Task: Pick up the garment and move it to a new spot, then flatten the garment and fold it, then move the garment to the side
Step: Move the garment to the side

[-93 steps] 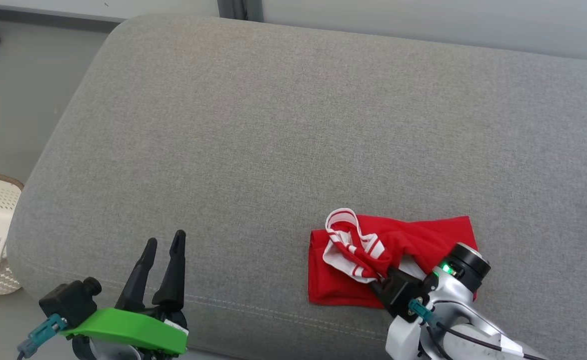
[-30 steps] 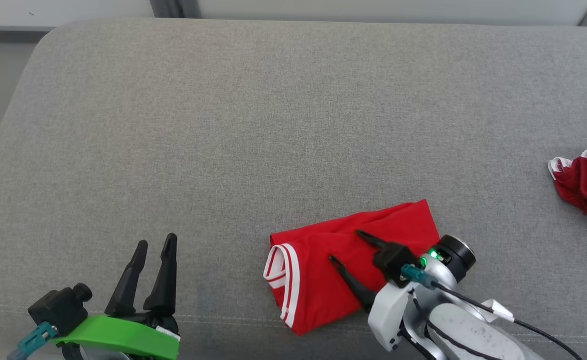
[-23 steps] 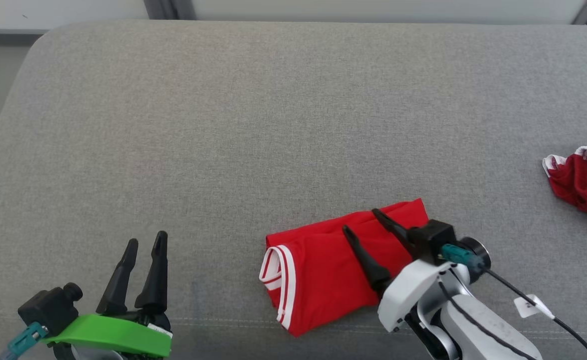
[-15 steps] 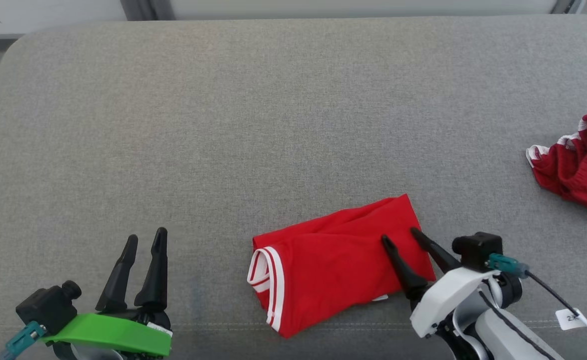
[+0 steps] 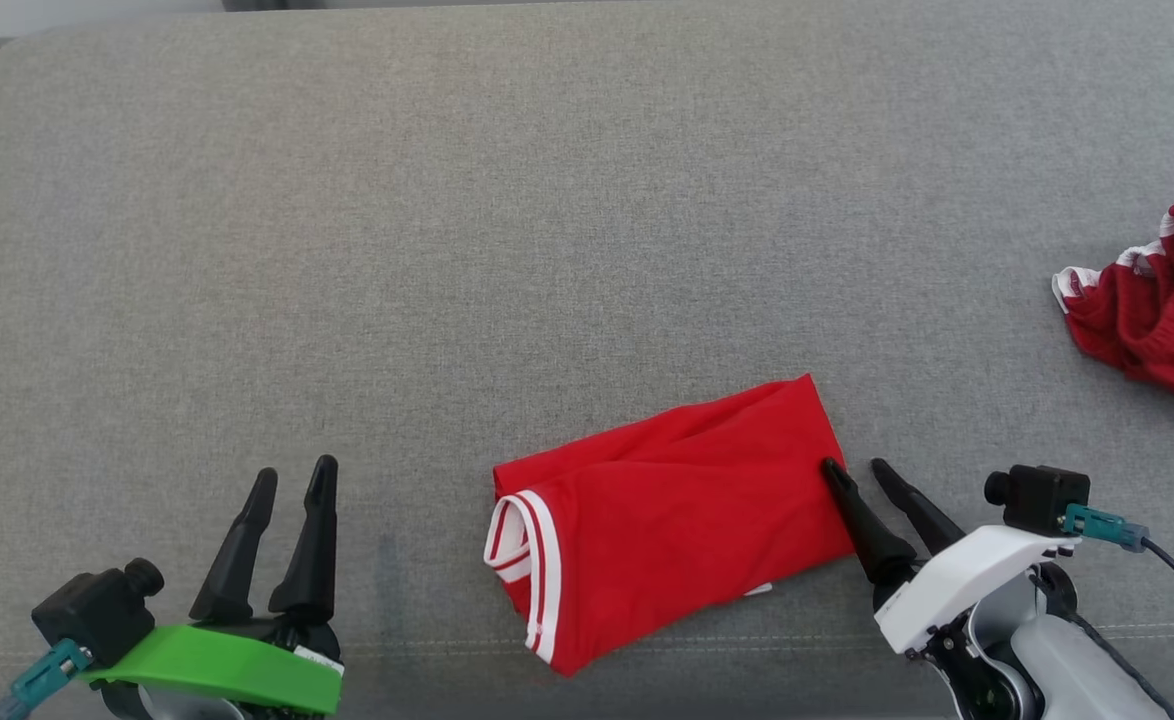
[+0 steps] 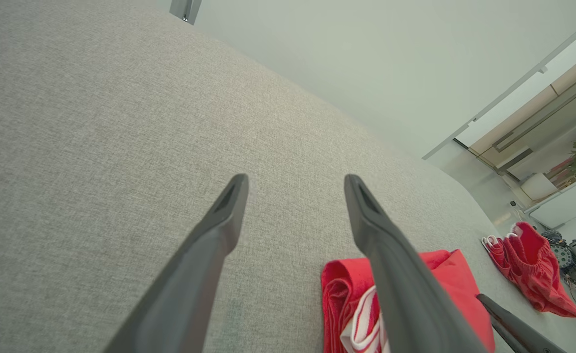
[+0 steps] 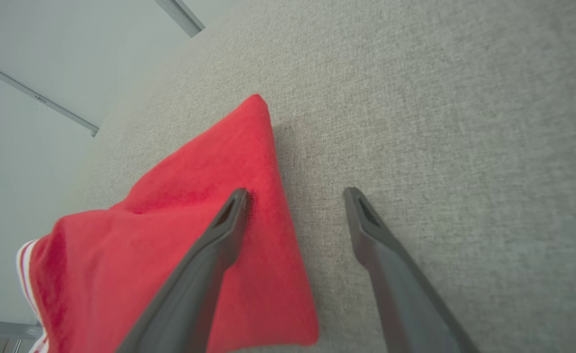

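The garment (image 5: 667, 520), red with white striped trim at its left end, lies folded into a rough rectangle on the grey upholstered seat (image 5: 507, 250), near the front edge and right of centre.

Right hand (image 5: 854, 463): fingers moderately spread, nothing held. It sits at the garment's right edge. In the right wrist view, one finger lies over the red fabric near that edge and the other over bare upholstery. Contact with the fabric cannot be determined.

Left hand (image 5: 295, 468): fingers fully open, nothing held. It is positioned at the lower left above the seat, well apart from the garment.

A second red garment (image 5: 1157, 300), crumpled, lies at the far right of the seat.
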`<state>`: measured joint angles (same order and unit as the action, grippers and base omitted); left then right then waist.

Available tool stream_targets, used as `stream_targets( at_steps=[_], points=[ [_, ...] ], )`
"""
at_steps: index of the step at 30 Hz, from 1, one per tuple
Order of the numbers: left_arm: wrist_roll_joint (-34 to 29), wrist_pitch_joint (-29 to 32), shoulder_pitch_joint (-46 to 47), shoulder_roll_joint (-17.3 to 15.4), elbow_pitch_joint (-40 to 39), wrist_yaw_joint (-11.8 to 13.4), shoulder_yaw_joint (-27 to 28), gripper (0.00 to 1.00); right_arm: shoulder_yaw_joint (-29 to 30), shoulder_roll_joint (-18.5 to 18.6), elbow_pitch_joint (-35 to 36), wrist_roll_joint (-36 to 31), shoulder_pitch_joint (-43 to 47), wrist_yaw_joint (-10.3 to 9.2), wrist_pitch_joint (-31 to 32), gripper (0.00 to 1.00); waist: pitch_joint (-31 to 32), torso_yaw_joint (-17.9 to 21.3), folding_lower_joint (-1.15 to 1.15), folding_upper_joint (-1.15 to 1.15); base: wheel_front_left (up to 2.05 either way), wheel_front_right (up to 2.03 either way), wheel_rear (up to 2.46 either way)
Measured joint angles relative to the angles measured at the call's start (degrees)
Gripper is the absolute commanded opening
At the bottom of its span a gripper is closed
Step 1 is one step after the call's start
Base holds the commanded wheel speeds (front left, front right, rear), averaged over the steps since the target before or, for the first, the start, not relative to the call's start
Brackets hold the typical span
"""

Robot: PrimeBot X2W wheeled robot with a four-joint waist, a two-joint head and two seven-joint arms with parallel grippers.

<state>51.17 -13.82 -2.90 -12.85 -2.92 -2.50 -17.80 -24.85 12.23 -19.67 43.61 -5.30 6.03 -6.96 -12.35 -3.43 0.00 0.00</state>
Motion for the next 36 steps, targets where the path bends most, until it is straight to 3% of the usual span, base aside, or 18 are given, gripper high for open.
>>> stream_targets(
  at_steps=[15, 25, 26, 27, 28, 36],
  points=[
    [0.0, 0.2, 0.9, 0.0, -0.1, 0.0, -0.4, 1.0, -1.6, 1.5, -0.1, 10.5, -0.4, 1.11, 6.4, 1.0, -0.6, -0.6, 0.0, 0.0, 0.0, 0.0, 0.0],
    [0.0, 0.6, 2.4, 1.2, 0.5, 0.0, -1.3, 1.0, -6.2, 3.2, 3.5, 16.9, -1.6, 1.1, 11.8, 1.0, -0.5, -3.0, 0.0, 0.0, 0.0, 0.0, 0.0],
    [0.0, 0.6, 2.4, 1.2, 0.5, 0.0, -1.4, 1.0, -6.4, 3.7, 3.6, 16.9, -1.7, 1.1, 12.1, 0.49, -0.5, -3.3, 0.0, 0.0, 0.0, 0.0, 0.0],
    [0.0, 0.6, 2.4, 1.3, 0.6, -0.1, -1.4, 1.0, -6.4, 4.1, 3.7, 16.9, -1.9, 1.1, 12.1, 0.32, -0.5, -3.5, 0.0, 0.0, 0.0, 0.0, 0.0],
    [0.0, 0.6, 2.4, 1.4, 0.7, -0.1, -1.4, 1.0, -6.4, 4.4, 3.7, 17.0, -2.1, 1.1, 12.1, 0.0, -0.5, -3.7, 0.0, 0.0, 0.0, 0.0, 0.0],
    [0.0, 0.6, 2.4, 1.6, 1.1, -0.1, -0.9, 1.0, -7.4, 7.1, 5.5, 18.2, -4.6, 1.08, 13.9, 0.0, -0.2, -4.6, 0.0, 0.0, 0.0, 0.0, 0.0]
  ],
)
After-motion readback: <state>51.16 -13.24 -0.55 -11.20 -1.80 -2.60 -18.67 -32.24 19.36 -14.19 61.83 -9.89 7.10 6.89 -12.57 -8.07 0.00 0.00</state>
